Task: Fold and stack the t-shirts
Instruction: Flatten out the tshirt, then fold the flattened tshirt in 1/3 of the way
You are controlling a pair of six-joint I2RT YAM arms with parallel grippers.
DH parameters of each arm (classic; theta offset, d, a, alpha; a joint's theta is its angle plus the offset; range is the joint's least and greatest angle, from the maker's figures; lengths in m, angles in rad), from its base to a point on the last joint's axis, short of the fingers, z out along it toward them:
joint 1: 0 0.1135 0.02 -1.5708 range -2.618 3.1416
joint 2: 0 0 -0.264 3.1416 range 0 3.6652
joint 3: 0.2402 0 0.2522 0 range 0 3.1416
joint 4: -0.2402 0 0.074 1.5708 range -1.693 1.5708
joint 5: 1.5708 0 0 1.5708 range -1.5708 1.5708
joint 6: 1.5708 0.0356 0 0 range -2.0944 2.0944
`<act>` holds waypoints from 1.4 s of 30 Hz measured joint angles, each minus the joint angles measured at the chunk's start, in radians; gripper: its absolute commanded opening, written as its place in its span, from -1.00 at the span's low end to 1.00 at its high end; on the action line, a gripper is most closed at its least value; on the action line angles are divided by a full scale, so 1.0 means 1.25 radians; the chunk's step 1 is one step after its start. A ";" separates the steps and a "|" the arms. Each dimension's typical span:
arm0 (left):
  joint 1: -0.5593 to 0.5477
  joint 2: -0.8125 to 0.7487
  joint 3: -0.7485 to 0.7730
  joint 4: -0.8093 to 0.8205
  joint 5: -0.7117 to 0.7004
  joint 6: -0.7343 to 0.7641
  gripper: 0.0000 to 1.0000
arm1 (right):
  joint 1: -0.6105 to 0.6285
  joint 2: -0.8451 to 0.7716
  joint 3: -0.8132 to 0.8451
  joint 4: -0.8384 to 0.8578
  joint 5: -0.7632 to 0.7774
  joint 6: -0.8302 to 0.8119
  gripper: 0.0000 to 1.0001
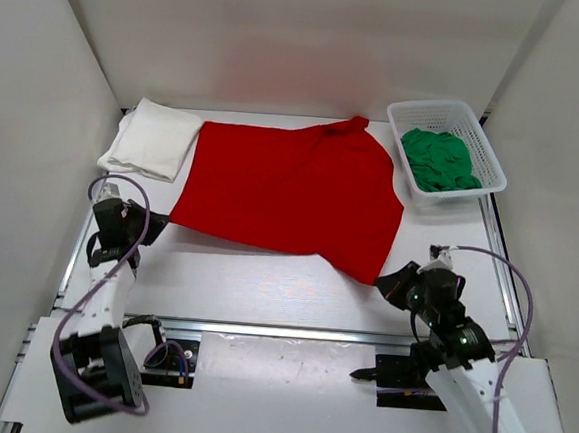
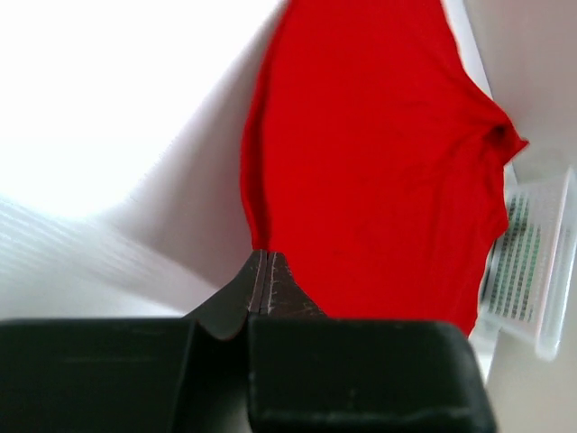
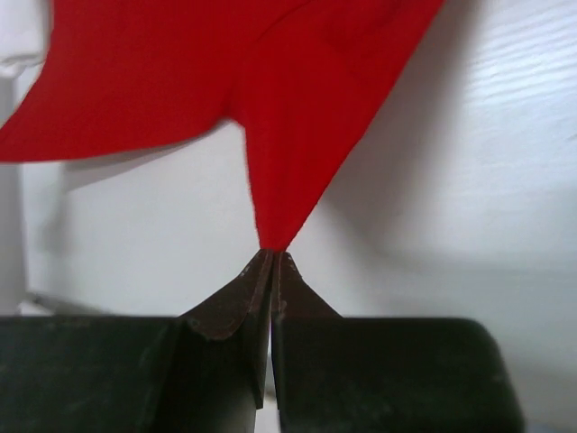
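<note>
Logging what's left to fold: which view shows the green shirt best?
Top external: the green t-shirt lies bunched in the white basket, unobstructed. Left wrist shows only green through the mesh; right wrist shows none.

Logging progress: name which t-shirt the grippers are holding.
The red t-shirt, spread in the middle, near corners pinched by the left gripper and right gripper. The white t-shirt lies folded far left; the green t-shirt sits in the basket.

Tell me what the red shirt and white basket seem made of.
The red cloth t-shirt: soft matte fabric, probably cotton knit; it drapes, creases and pulls to points at its corners. The white mesh basket: rigid, faintly glossy moulded plastic, judging by its slotted walls.
</note>
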 measured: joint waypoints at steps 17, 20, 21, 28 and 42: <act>-0.033 0.001 0.001 -0.121 0.024 0.049 -1.00 | 0.210 0.084 0.111 -0.162 0.208 0.130 -1.00; -0.062 0.026 0.004 -0.093 -0.001 0.023 -1.00 | 0.018 0.209 0.092 -0.058 0.106 0.040 -1.00; -0.069 0.037 0.010 -0.084 -0.005 0.012 -1.00 | -0.048 0.246 0.091 -0.025 0.066 0.016 -1.00; -0.081 0.210 0.101 0.017 -0.020 -0.074 -1.00 | -0.169 0.568 0.237 0.136 -0.037 -0.123 -1.00; -0.079 0.443 0.292 0.090 -0.051 -0.143 -1.00 | -0.161 0.959 0.570 0.277 -0.061 -0.206 -1.00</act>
